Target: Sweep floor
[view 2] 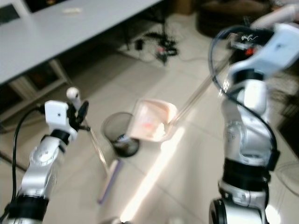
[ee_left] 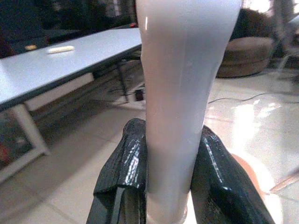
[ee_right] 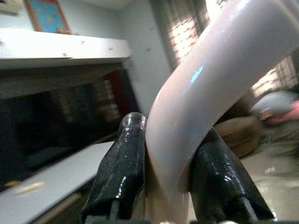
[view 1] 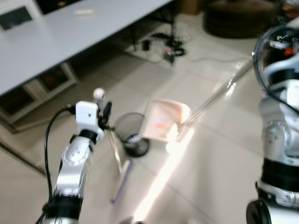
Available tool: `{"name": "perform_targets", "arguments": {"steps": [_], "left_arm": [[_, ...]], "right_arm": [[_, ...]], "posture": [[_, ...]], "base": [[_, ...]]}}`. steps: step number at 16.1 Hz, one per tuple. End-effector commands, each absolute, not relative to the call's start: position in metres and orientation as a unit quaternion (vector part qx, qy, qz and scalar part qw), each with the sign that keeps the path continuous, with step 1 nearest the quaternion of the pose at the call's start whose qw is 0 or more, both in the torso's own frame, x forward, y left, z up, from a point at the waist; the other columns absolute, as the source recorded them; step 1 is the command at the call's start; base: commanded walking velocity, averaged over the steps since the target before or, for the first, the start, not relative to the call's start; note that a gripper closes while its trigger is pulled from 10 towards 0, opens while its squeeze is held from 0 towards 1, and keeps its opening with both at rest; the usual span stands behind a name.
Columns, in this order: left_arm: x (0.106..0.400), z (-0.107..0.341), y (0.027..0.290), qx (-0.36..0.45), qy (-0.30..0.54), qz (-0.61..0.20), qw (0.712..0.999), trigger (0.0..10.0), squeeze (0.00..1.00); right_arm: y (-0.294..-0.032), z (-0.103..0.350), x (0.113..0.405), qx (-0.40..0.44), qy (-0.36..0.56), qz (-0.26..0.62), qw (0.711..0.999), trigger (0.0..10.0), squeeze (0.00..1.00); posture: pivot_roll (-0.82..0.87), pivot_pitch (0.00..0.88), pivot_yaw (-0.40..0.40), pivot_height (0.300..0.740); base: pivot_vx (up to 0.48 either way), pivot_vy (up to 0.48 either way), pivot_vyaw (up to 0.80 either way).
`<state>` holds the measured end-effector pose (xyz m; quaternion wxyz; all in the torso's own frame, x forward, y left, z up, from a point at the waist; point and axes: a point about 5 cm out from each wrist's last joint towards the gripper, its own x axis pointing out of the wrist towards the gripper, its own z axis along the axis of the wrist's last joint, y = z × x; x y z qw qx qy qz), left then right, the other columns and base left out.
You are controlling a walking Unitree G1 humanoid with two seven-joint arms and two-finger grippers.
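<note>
My left gripper (ee_left: pixel 171 131) is shut on the pale broom handle (ee_left: pixel 182 70). The handle has a white knob (view 1: pixel 98 93) on top and runs down to a purple brush head (view 1: pixel 120 183) on the tiles. My right gripper (ee_right: pixel 170 126) is raised at the right, shut on the curved end of the dustpan's long handle (view 1: pixel 219 93). The pale dustpan (view 1: pixel 166 120) hangs tilted beside a round mesh bin (view 1: pixel 131 133), with its edge over the bin's rim. Something small lies in the bottom of the bin.
A long grey table (view 1: pixel 56 37) runs along the left, with a white shelf unit (view 1: pixel 46 86) under it. Cables (view 1: pixel 166 46) lie on the floor beyond the bin, and a brown pouf (view 1: pixel 238 18) sits at the back right. A bright sun streak (view 1: pixel 159 182) crosses the tiles.
</note>
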<state>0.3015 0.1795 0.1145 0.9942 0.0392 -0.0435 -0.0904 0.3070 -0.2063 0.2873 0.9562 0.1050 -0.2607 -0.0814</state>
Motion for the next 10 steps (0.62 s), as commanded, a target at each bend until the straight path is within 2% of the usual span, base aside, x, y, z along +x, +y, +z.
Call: {"name": "perform_targets", "arguments": {"steps": [1,5,10], "left_arm": [[0.3033,0.1234,0.1769,0.046,-0.062,-0.095,0.992,10.0,0.00],[0.3041,0.1235,0.1743,0.046,-0.057,-0.094,0.993,10.0,0.00],[0.3040,0.1207,0.1697,0.044,-0.049,-0.101,0.993,10.0,0.00]], "right_arm": [[-0.2111,0.2997,0.3011,0.109,-0.290,-0.085,0.947,10.0,0.00],[-0.2114,0.2996,0.3036,0.105,-0.286,-0.086,0.949,10.0,0.00],[-0.2180,0.2975,0.3044,0.100,-0.283,-0.101,0.949,10.0,0.00]], "posture": [[-0.04,0.052,0.108,0.740],[-0.03,0.058,0.112,0.740],[-0.03,0.065,0.116,0.740]], "base": [[0.304,0.000,0.80],[0.340,0.000,0.73],[0.452,0.000,0.00]]}}
